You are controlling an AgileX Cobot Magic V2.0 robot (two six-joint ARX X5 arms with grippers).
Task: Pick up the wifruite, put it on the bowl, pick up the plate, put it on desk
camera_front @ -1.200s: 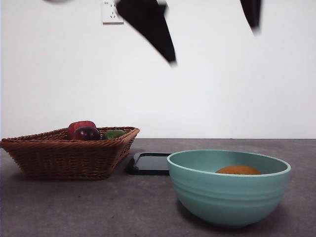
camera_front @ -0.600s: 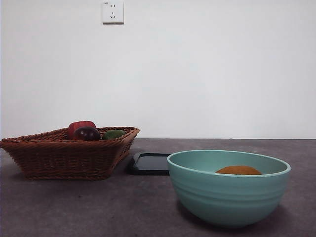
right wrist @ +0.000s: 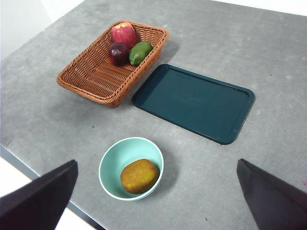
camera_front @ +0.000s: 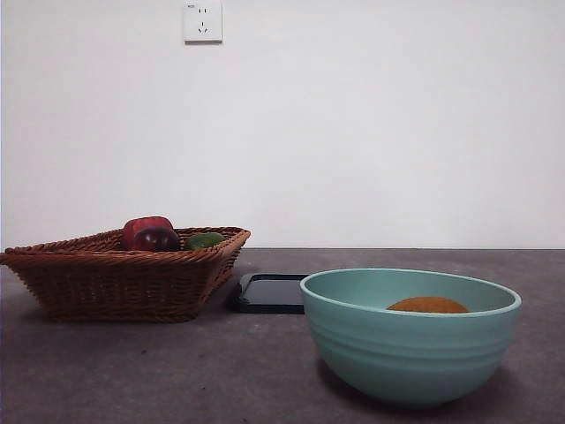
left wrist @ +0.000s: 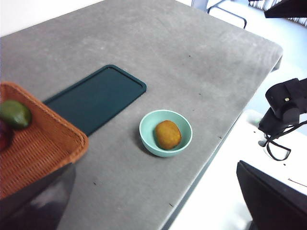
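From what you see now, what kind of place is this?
Probably a lab or test room, not a home kitchen. A bare grey desk stands against a plain white wall with one socket. On it lie only a few props: a bowl holding the wifruite, a basket of fruit, and a dark tray.

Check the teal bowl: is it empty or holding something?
Holding something. The bowl contains the wifruite, alone in it, seen from both wrist views; its top shows above the rim in the front view.
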